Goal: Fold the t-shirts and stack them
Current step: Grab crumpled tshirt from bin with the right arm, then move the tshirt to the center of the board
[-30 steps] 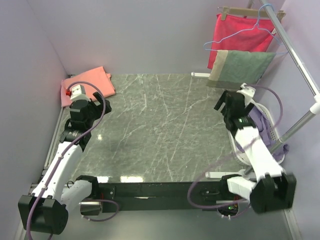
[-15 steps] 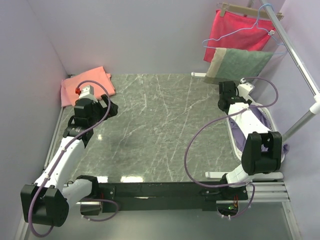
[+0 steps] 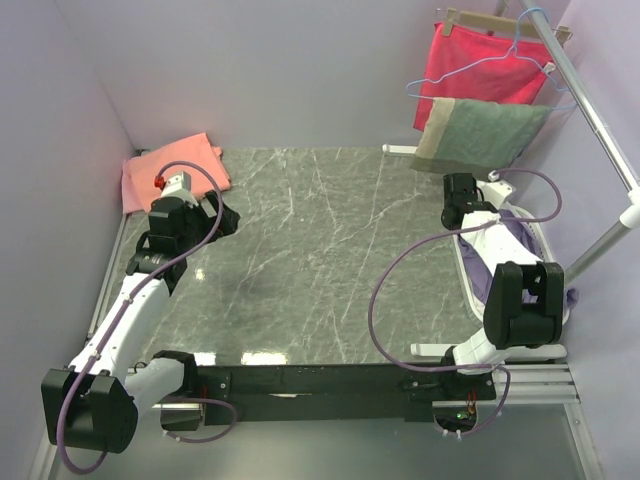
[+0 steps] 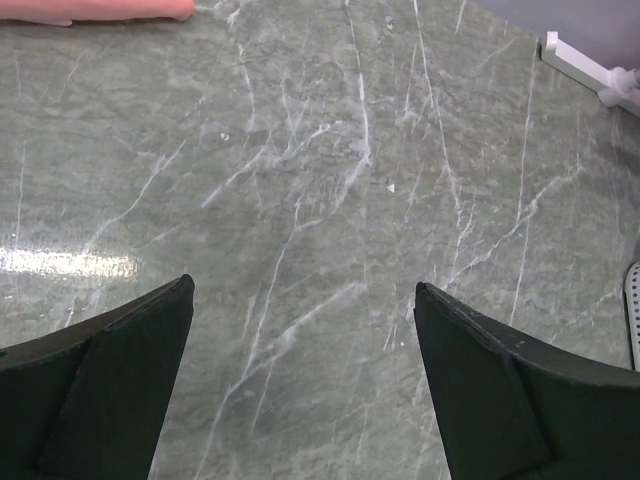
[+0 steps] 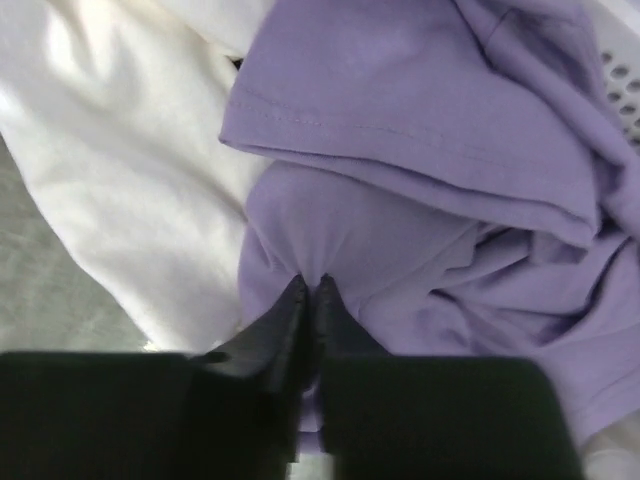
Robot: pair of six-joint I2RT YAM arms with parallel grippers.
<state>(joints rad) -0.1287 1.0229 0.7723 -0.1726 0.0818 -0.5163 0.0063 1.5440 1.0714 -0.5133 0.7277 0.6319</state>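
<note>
The lavender t-shirt [image 5: 420, 130] lies crumpled in a white basket [image 3: 468, 278] at the table's right edge; in the top view it shows as a purple heap [image 3: 522, 243]. My right gripper [image 5: 309, 284] reaches down into the basket, shut on a pinched fold of that shirt. The salmon-pink t-shirt [image 3: 172, 166] lies folded at the back left corner, and its edge shows in the left wrist view [image 4: 100, 8]. My left gripper [image 4: 303, 288] hovers open over bare marble just right of the pink shirt, holding nothing.
A white cloth [image 5: 120, 170] lies beside the lavender shirt in the basket. A red cloth [image 3: 470, 58] and a grey-green towel [image 3: 478, 134] hang from a rack [image 3: 592, 112] at the back right. The rack's white foot [image 4: 592, 72] rests on the table.
My right arm shifted a little over the basket, dipped in, and its jaws closed on the lavender shirt. My left gripper shifted slightly right and stayed open.
</note>
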